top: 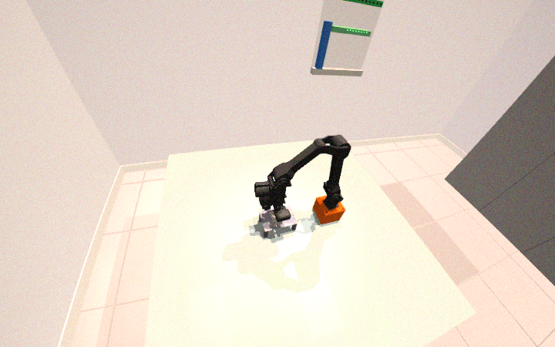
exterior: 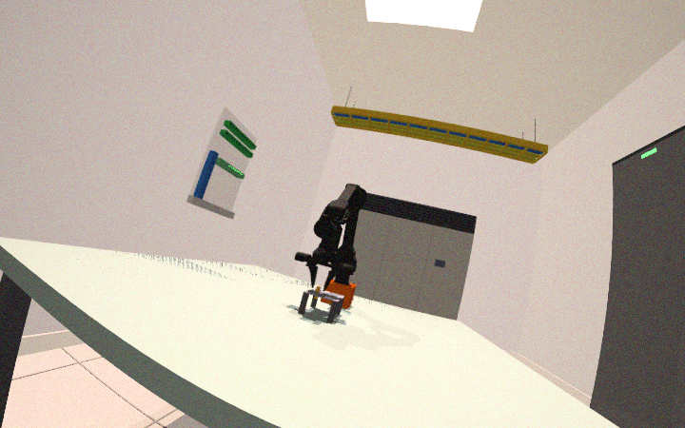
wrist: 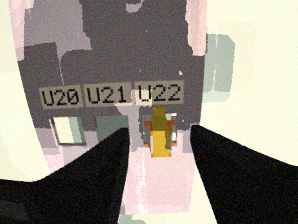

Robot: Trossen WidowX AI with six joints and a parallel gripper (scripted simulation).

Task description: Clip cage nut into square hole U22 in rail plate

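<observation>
In the lower half of the wrist view, the gripper (top: 277,217) (exterior: 320,288) (wrist: 160,133) stands released, its two dark fingers spread to either side of the cage nut (exterior: 317,291) (wrist: 160,138) with a gap on each side. The yellow and orange nut sits at the U22 hole (wrist: 173,131), right of centre in that view, just below the label "U22" (wrist: 159,92); whether its wings are hooked through, I cannot tell. To the left lie the U21 hole (wrist: 111,127) and, farther left, the U20 hole (wrist: 69,130). The rail plate (top: 289,222) (exterior: 331,297) (wrist: 160,187) stands on short legs on the pale table (top: 245,311) (exterior: 383,373), near the middle of the top view. Just right of it there, the black arm (top: 304,158) (exterior: 349,226) rises from an orange base (top: 329,217) (exterior: 346,298).
</observation>
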